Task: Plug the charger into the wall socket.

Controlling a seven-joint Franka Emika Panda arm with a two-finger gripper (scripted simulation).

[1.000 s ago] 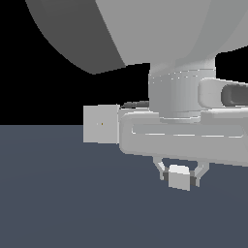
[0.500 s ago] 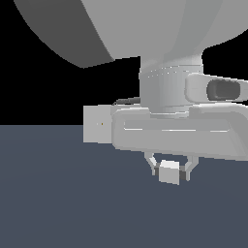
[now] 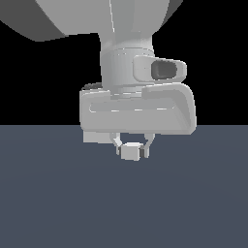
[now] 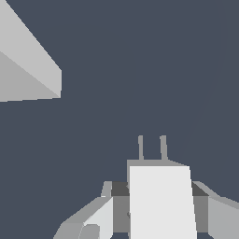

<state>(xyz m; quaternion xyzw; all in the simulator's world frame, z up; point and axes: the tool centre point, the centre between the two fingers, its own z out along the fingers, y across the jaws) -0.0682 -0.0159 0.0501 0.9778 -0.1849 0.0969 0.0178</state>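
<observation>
My gripper [image 3: 131, 151] is shut on the charger [image 3: 130, 152], a small light-grey block, and holds it above the dark floor. In the wrist view the charger [image 4: 161, 200] sits between my fingers [image 4: 95, 219], and its two thin prongs [image 4: 151, 148] stick out ahead. The wall socket is almost fully hidden behind my hand in the exterior view; only a strip of its lower edge [image 3: 94, 138] shows to the exterior view's left of the charger. In the wrist view a corner of the socket [image 4: 25, 70] shows, off to one side of the prongs and apart from them.
A flat dark grey-blue floor [image 3: 124, 208] fills the lower half of the exterior view, with black background above. My large arm body [image 3: 140, 109] blocks most of the middle of that view.
My hand has moved toward the exterior view's left with the charger still held. It now covers the socket, which showed beside the hand before.
</observation>
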